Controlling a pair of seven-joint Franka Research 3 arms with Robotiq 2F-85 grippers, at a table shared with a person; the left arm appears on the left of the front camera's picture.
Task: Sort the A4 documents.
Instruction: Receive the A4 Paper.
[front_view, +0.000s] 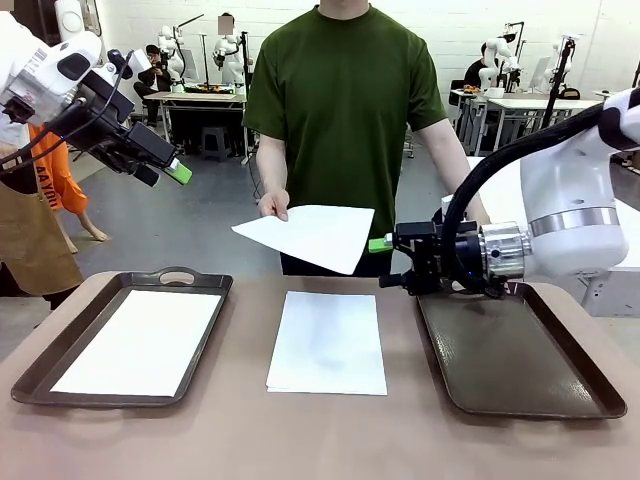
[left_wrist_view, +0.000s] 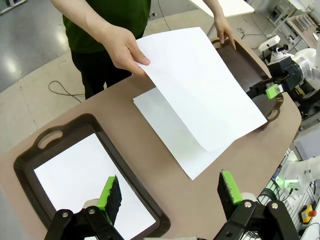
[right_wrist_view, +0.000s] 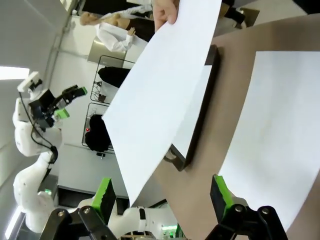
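Front view: the right arm hides the right tray's far left corner. A person's hand holds one A4 sheet by a corner above the tabletop stack. Foreshortening blurs its heading; the left wrist view sets its long axis roughly along the stack's, person to robot. Another sheet lies lengthwise in the left tray. Left tool and right tool gape, empty.
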